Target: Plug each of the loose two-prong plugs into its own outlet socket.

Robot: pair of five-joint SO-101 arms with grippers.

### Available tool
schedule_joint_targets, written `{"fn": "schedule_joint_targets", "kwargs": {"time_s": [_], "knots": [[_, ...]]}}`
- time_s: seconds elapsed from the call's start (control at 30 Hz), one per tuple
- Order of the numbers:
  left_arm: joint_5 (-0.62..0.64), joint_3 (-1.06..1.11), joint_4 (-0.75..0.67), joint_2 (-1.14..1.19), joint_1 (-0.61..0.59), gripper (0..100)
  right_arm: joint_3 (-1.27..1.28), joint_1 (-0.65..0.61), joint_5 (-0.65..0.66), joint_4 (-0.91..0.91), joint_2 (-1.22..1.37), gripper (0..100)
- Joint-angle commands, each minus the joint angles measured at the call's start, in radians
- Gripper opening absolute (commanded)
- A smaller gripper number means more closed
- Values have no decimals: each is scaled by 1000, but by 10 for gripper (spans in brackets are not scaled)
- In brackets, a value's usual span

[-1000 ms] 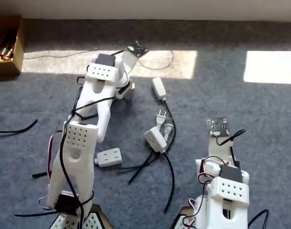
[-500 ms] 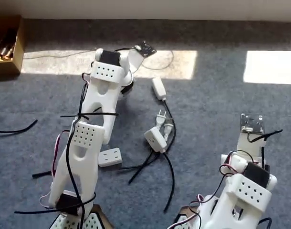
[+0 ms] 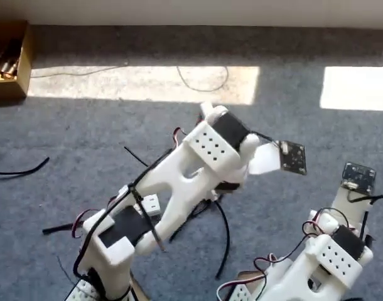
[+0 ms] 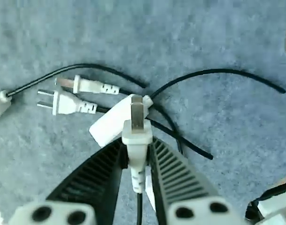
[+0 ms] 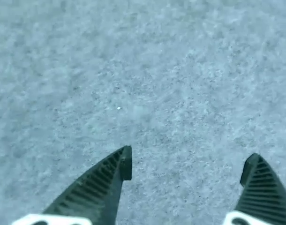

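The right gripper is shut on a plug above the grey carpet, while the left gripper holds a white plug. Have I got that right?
Not quite. The right gripper is open and holds nothing above the grey carpet, as the right wrist view shows. The rest stands: the left gripper holds a white plug.

Wooden box [image 3: 23,63] at corner — grey carpet [image 3: 72,138].

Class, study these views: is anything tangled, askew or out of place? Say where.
Black cords cross in a tangle around the white rectangular outlet block, which lies askew on the grey carpet. Two white two-prong plugs lie loose beside it; a third plug is held by the left gripper.
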Motion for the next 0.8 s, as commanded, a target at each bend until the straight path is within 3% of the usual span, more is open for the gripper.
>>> {"fn": "schedule_joint_targets", "kwargs": {"time_s": [0.0, 0.1, 0.3, 0.47, 0.63, 0.77], "knots": [[23, 16, -69, -96, 28, 5, -5, 42, 12, -30, -16, 361], [26, 16, -104, -96, 28, 40, -2, 41, 12, -30, -16, 361], [106, 4, -172, -107, 22, 236, 36, -7, 12, -30, -16, 361], [109, -54, -170, -107, -12, 208, 64, -18, 72, -33, -16, 361], [195, -134, -107, -99, -209, 170, 64, -48, 75, -28, -16, 361], [396, -145, 9, -105, -444, 168, 48, -252, 44, 48, -8, 361]]}}
